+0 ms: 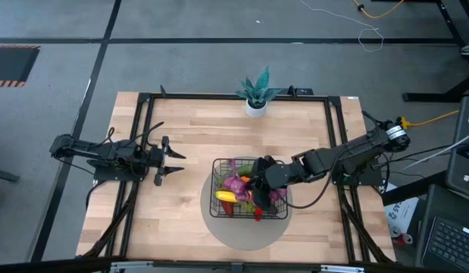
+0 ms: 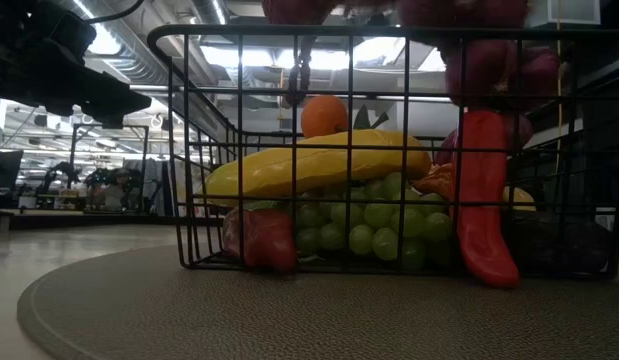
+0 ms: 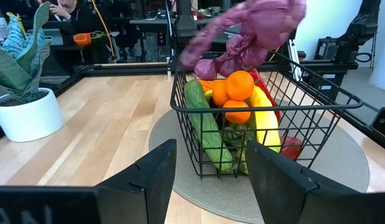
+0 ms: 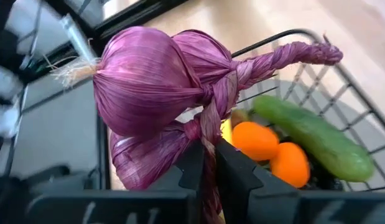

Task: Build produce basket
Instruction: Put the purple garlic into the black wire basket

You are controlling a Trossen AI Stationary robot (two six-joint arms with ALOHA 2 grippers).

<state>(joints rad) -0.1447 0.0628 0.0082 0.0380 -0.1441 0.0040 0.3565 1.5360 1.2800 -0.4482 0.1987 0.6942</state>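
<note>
Two arms show from above. Toward the tabletop's left edge the left gripper [image 1: 176, 163] hangs over bare wood, its fingers [image 3: 152, 177] spread apart and empty, aimed toward the basket [image 1: 220, 164]. Open wood lies between them, and more runs on to the back edge, where a potted plant [image 1: 257, 92] stands.

The basket sits near the front edge, about midway along it, on a round grey mat [image 1: 216, 224] whose rim shows all around the wire sides. Inside lie a cucumber [image 3: 206, 127], three oranges [image 3: 239, 86], a banana [image 2: 319, 165], green grapes [image 2: 364, 225] and a red pepper [image 2: 483, 205] standing against the mesh. From above, most of this is hidden under the right arm and the purple bundle.

Over the basket's right part the right gripper [image 4: 206, 163] has its fingers clamped on the braided stalk of a string of purple onions [image 4: 152, 84], held above the produce. The onions' lower end is cut off in the right wrist view, and the low view shows only their undersides at the top border. To the right, the arm stretches back past the right edge.
</note>
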